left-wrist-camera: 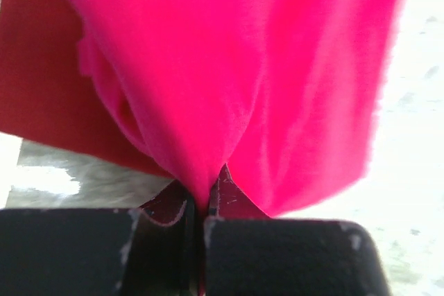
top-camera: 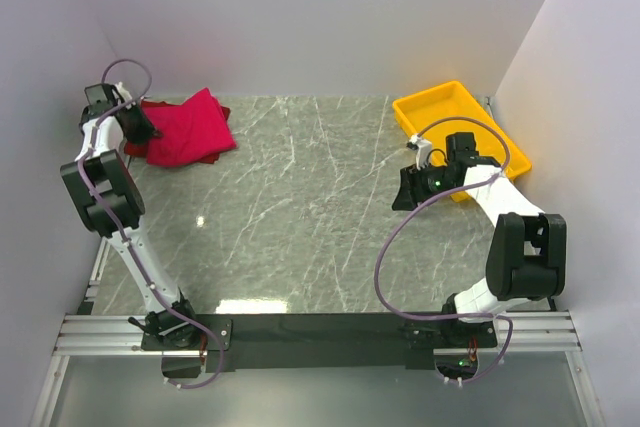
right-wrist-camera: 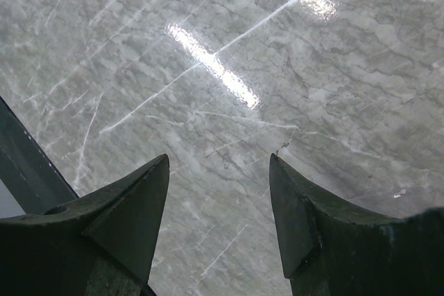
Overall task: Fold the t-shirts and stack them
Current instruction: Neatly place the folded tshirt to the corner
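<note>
A bright crimson t-shirt (top-camera: pixel 188 127) lies bunched at the far left of the marble table, on top of a darker maroon t-shirt (top-camera: pixel 152 107) that peeks out at its left and lower edges. My left gripper (top-camera: pixel 143 129) sits at the pile's left edge, shut on a pinched fold of the crimson t-shirt (left-wrist-camera: pixel 229 81). The maroon t-shirt (left-wrist-camera: pixel 38 81) shows behind it in the left wrist view. My right gripper (top-camera: pixel 408 190) hovers at the right side of the table, open, with only bare marble between its fingers (right-wrist-camera: pixel 135 202).
A yellow plastic tray (top-camera: pixel 458 132) stands at the far right, just behind the right arm. White walls close in the table at the back and both sides. Grey marble (top-camera: pixel 300 207) spans the space between the two arms.
</note>
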{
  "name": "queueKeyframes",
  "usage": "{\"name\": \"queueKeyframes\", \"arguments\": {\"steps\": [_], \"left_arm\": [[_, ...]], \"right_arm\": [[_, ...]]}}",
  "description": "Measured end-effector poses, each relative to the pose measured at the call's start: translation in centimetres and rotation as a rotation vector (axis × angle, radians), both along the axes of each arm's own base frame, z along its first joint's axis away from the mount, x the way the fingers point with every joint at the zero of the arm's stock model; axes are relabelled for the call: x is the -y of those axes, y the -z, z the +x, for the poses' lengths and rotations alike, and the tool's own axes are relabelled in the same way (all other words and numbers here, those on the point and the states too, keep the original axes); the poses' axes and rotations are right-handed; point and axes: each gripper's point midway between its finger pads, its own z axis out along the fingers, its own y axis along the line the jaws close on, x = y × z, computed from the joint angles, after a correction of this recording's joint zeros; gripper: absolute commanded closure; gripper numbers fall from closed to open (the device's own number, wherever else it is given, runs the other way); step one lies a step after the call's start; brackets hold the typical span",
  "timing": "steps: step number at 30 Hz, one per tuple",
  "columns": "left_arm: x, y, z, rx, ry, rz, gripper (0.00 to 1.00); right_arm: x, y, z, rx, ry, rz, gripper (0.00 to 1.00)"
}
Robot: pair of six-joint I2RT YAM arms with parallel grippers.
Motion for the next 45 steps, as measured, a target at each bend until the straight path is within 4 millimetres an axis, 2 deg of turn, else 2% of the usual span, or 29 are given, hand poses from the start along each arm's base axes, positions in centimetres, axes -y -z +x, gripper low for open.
{"name": "queueKeyframes", "arguments": {"steps": [2,4,8,11,14,17,20,24,26,29,32,35,37,39,40,45], "left_arm": [[0.8,-1.1,0.4,0.03,0.004,-0.042,0.99],[2.1,-3.1,0.7,0.072,0.014,-0.086,0.99],[6.8,-9.0,2.1,0.2,0.065,-0.168,0.99],[13.1,-14.0,2.5,0.307,0.148,-0.242,0.99],[19.9,-17.4,1.9,0.365,0.236,-0.325,0.99],[26.4,-19.5,0.7,0.385,0.319,-0.417,0.99],[32.2,-19.9,-1.2,0.362,0.386,-0.509,0.99],[37.9,-17.9,-5.4,0.291,0.455,-0.583,0.99],[39.9,-15.9,-8.5,0.235,0.492,-0.6,0.99],[42.2,-11.3,-14.1,0.115,0.546,-0.611,0.99],[43.7,-5.2,-20.0,-0.048,0.59,-0.6,0.99],[44.3,0.6,-25.9,-0.225,0.611,-0.567,0.99],[44.3,3.7,-29.7,-0.327,0.609,-0.53,0.99],[44.0,5.3,-32.3,-0.39,0.601,-0.497,0.99],[43.8,5.4,-32.9,-0.398,0.587,-0.488,0.99],[41.8,4.0,-32.8,-0.303,0.458,-0.47,0.99]], "right_arm": [[-0.1,0.0,0.0,0.0,-0.003,0.0,0.34],[-0.1,0.0,0.0,0.0,-0.004,0.001,0.34],[-0.1,0.0,0.0,0.0,0.0,0.002,0.34],[-0.2,-0.1,0.1,0.005,0.001,0.003,0.33],[-0.2,-0.5,0.1,0.016,0.004,0.004,0.33],[-0.2,-1.3,0.0,0.046,0.004,0.003,0.33],[-0.1,-2.1,-0.1,0.077,0.006,-0.001,0.33],[0.6,-3.8,0.0,0.14,0.025,-0.005,0.33],[1.3,-4.3,0.2,0.161,0.043,-0.01,0.33],[2.1,-4.5,0.3,0.172,0.056,-0.019,0.33],[2.4,-4.4,0.2,0.17,0.056,-0.025,0.32],[2.3,-4.3,-0.2,0.164,0.038,-0.024,0.32],[2.1,-4.2,-0.6,0.156,0.019,-0.021,0.32],[1.7,-4.0,-1.0,0.154,-0.012,-0.024,0.32],[1.3,-4.0,-1.4,0.154,-0.038,-0.025,0.32],[-1.9,-2.7,-3.5,0.188,-0.252,-0.059,0.28]]}}
